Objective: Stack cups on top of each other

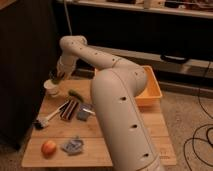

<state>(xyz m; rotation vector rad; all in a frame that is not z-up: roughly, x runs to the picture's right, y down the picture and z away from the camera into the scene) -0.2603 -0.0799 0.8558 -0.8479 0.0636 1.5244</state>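
At the far left corner of the table (84, 131), the gripper (56, 74) hangs at the dark greenish cup (54, 78), directly over the white cup (51, 89), probably for nesting them, though whether it grips I cannot tell.

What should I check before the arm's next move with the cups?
1. Gripper over the white cup at the table's far corner: ok.
2. White cup upright: ok.
3. Dark cup by the gripper, seated in the white cup: cannot tell.
4. White cup safely in from the table edge: cannot tell.
5. Apple and orange tub apart from the cups: ok.
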